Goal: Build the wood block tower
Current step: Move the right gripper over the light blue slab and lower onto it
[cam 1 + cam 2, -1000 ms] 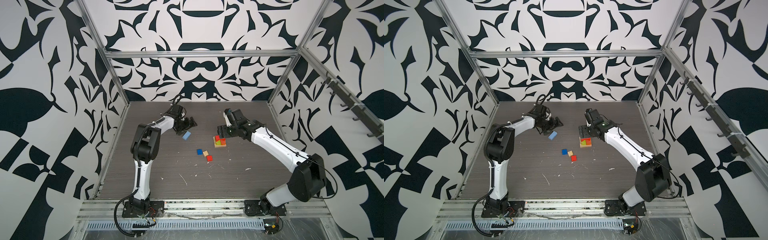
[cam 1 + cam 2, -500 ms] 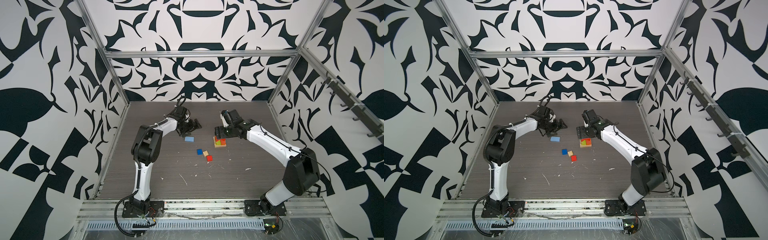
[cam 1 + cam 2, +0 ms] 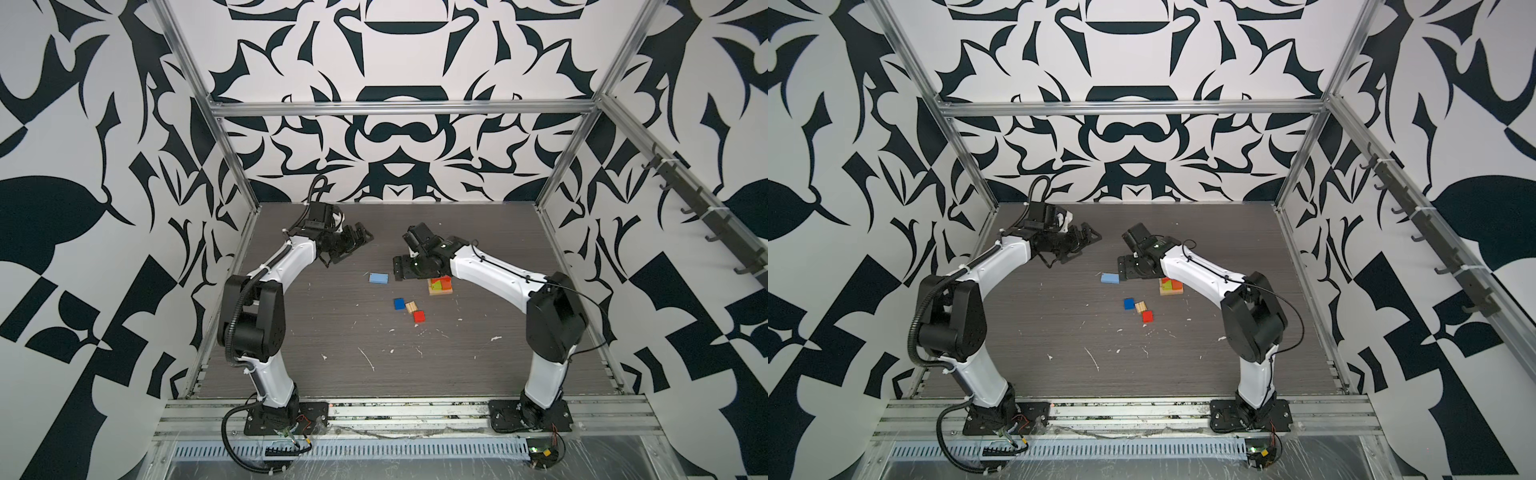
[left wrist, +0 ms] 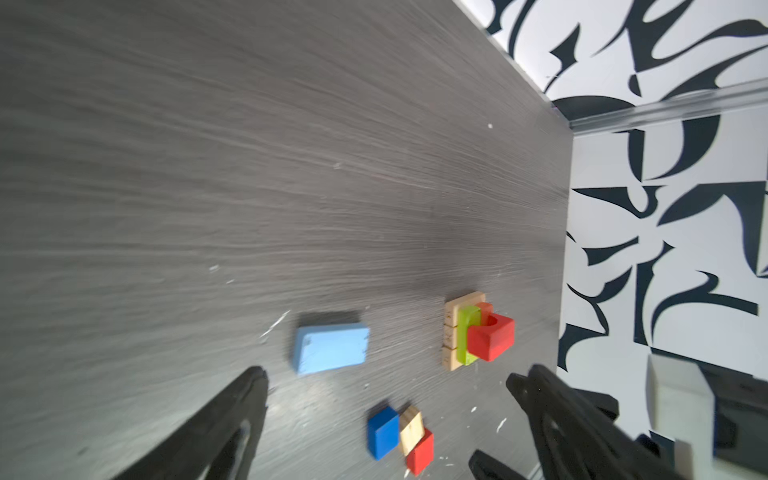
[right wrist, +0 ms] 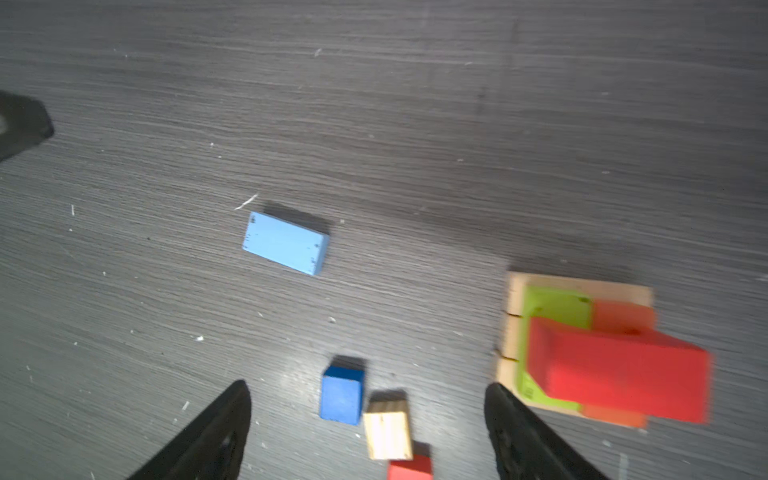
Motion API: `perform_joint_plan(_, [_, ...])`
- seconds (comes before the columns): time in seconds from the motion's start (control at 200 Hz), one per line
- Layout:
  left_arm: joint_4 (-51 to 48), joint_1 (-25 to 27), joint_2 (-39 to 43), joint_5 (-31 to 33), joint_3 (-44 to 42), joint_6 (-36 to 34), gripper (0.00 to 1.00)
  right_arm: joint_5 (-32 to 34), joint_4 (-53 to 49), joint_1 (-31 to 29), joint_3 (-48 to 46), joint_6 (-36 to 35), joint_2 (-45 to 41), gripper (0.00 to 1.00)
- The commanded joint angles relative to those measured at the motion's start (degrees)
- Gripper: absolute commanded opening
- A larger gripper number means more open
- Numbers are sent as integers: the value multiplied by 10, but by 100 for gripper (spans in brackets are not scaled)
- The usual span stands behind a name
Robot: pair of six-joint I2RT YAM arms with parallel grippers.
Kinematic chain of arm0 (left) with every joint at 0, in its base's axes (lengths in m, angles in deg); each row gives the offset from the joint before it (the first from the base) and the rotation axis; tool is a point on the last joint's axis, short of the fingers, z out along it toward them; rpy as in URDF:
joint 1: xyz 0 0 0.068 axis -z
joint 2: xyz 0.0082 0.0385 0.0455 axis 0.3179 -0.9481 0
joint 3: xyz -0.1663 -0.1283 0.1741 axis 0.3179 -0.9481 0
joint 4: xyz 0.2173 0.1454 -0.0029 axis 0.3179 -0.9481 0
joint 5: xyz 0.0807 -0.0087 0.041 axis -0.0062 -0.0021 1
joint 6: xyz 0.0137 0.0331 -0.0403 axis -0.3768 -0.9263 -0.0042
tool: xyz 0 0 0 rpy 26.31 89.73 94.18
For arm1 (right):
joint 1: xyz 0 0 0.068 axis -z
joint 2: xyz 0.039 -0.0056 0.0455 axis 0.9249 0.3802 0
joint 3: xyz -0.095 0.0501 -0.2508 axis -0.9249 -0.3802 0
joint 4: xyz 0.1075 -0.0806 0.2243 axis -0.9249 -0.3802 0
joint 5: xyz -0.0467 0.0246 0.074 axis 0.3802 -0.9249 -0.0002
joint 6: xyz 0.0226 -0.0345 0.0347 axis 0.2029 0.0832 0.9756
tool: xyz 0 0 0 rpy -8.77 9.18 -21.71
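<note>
So, both arms are empty-handed and the light blue plank point(image 3: 378, 278) lies flat on the worktop point(image 3: 332, 353) between them.

Right gripper point(image 5: 368, 385) has its fingers spread wide with nothing in them, and the left gripper point(image 3: 351, 249) is the same. In both top views the right one is nearer the plank. The plank's long axis runs roughly in line with the gap between the right fingers, so I'd guess a wrist turn is needed before pinching. The half-built wood block tower point(image 3: 440, 286) (tan base, lime, orange, red on top) stands just beside the right wrist. Blue cube point(image 3: 399, 304), tan cube point(image 3: 411, 307) and red cube point(image 3: 419, 316) sit bunched nearby.
</note>
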Motion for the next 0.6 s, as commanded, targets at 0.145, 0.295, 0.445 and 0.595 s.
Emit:
perform_joint_plan(0.145, [-31, -48, 97, 8, -90, -37, 99, 18, 5, -29, 79, 78, 75, 92])
perform_joint_plan(0.295, [-29, -65, 144, -2, -130, -45, 99, 18, 16, -34, 103, 101, 117, 92])
perform_joint_plan(0.445, [-20, -69, 177, -5, -158, -54, 99, 25, 25, -36, 125, 118, 151, 92])
perform_joint_plan(0.595, [0, -69, 200, -4, -183, -54, 99, 27, 17, -39, 155, 125, 182, 91])
